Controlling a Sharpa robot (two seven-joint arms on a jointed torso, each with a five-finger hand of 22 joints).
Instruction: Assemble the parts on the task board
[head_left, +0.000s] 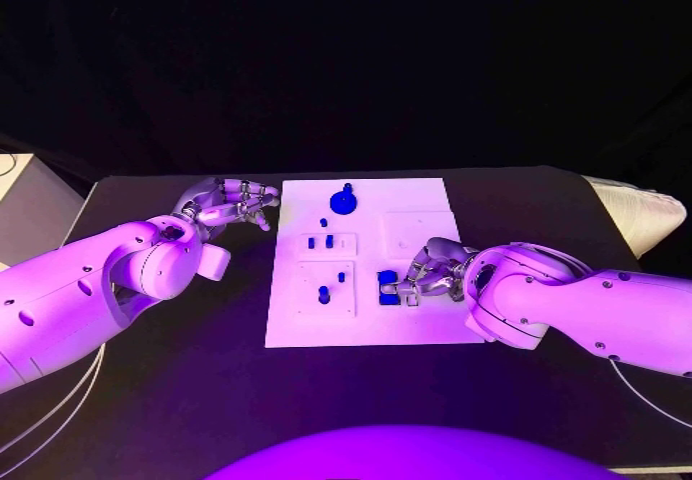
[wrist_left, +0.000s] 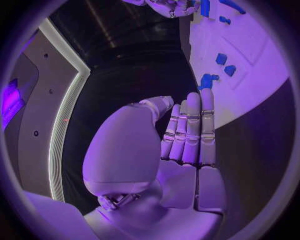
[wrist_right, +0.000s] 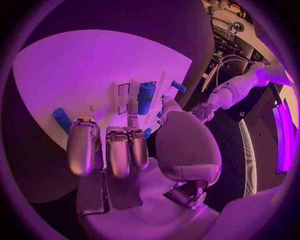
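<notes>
The left hand (head_left: 228, 205) hovers over the black worktop (head_left: 173, 380) just off the left edge of the board (head_left: 433, 325). It holds nothing, its fingers straight and side by side in its wrist view; it seems parked there to leave the board free for the other arm.

On the board, a large rounded blue part (head_left: 343, 201) sits near the far edge. Small blue pegs (head_left: 329, 241) stand in a raised socket block nearer the middle, and another peg (head_left: 323, 294) in the block below it.

Further right, the right hand (head_left: 428, 271) is low over the board's near right area, fingertips at a blue block (head_left: 388, 287). I judge it is seating or picking it, but whether it actually pinches the block I cannot tell.

No writing or brand can be read anywhere.
</notes>
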